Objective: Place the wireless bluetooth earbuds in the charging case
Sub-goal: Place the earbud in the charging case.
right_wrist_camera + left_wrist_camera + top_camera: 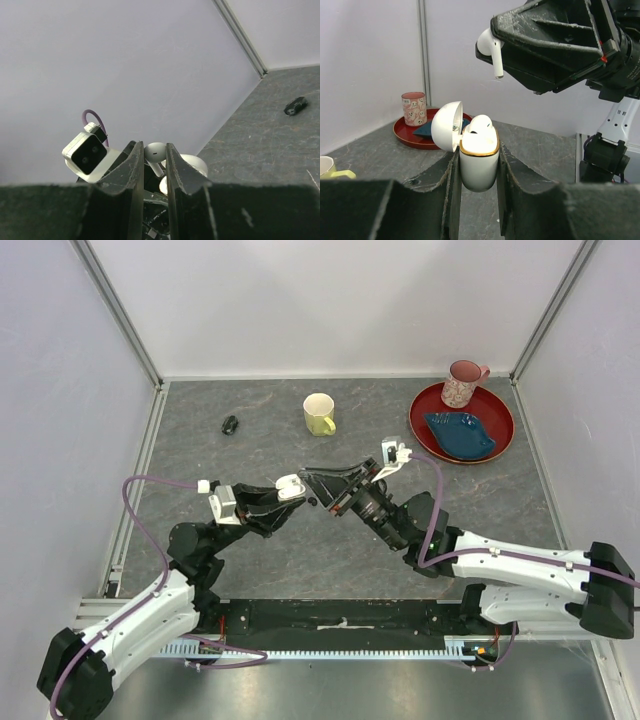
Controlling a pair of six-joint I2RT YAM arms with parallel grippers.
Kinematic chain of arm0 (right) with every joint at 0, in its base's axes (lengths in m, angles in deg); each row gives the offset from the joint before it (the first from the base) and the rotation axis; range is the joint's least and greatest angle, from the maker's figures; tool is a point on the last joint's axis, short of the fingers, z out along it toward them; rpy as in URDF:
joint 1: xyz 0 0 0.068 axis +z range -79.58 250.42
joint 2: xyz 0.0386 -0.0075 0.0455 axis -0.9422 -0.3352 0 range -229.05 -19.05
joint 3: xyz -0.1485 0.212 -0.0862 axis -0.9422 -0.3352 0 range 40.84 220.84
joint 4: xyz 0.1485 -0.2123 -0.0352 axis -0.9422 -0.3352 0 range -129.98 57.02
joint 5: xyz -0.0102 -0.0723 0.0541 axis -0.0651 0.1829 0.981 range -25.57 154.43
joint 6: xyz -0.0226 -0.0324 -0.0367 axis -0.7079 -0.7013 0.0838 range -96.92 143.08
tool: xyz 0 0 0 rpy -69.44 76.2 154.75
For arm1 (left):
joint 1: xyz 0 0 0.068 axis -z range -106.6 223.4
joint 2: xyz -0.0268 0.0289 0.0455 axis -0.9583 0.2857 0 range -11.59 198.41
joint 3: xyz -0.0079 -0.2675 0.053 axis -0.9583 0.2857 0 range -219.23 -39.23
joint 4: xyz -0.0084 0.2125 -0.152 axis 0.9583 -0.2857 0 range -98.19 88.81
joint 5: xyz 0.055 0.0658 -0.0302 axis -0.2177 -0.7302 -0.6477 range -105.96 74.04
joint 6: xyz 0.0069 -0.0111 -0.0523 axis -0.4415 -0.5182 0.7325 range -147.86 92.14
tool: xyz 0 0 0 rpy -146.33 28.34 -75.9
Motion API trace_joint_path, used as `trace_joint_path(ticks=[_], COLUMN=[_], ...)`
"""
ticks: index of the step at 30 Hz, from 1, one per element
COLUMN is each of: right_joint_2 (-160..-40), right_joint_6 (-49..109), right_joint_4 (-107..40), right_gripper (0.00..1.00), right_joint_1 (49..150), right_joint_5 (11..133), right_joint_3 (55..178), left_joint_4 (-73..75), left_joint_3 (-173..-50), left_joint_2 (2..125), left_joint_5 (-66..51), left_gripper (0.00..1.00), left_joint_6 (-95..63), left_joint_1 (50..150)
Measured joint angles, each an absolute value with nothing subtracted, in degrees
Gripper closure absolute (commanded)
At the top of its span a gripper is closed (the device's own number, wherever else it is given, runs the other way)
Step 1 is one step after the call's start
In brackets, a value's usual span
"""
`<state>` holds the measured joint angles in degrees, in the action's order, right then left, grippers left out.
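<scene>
- Wireless bluetooth earbud A (481,125): glossy white, seated in the charging case (479,167). We see its rounded head above the case's gold rim.
- Wireless bluetooth earbud B (490,47): glossy white, hanging stem-down above the charging case and clear of it.
- Charging case: white and upright, with its lid (446,126) swung open to one side.
- Left end effector (290,490): its two fingers (512,195) are clamped on opposite sides of the charging case.
- Right end effector (155,165): its fingers are pinched together on earbud B. The bud's head shows between the tips and the stem points down toward the case.
- Small dark object (231,424): it lies on the tabletop (200,455), well apart from the charging case, beyond it and to the left. We cannot tell at this size whether it is one black bud or two.
- Yellow mug (319,413): it stands upright on the tabletop beyond the charging case.
- Red plate (500,445): it sits beyond the charging case and to the right. On it are a pink patterned cup (463,383) and a blue dish (460,433).
</scene>
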<state>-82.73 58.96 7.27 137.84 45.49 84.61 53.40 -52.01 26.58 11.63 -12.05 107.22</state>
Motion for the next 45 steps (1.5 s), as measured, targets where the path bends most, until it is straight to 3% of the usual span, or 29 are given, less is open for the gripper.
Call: trace_joint_path(ticks=[45], right_joint_2=[-91.2], right_joint_6=[53.7], right_joint_4=[12.6], right_gripper=[1.00], right_joint_1=[144.3], right_joint_5=[38.2], right_joint_3=[86.3], left_joint_4=[54.1], left_joint_3=[-52.0], left_joint_2=[26.6], left_joint_5=[9.6], left_gripper=[0.98], left_joint_6=[-12.0], left_joint_1=[109.9])
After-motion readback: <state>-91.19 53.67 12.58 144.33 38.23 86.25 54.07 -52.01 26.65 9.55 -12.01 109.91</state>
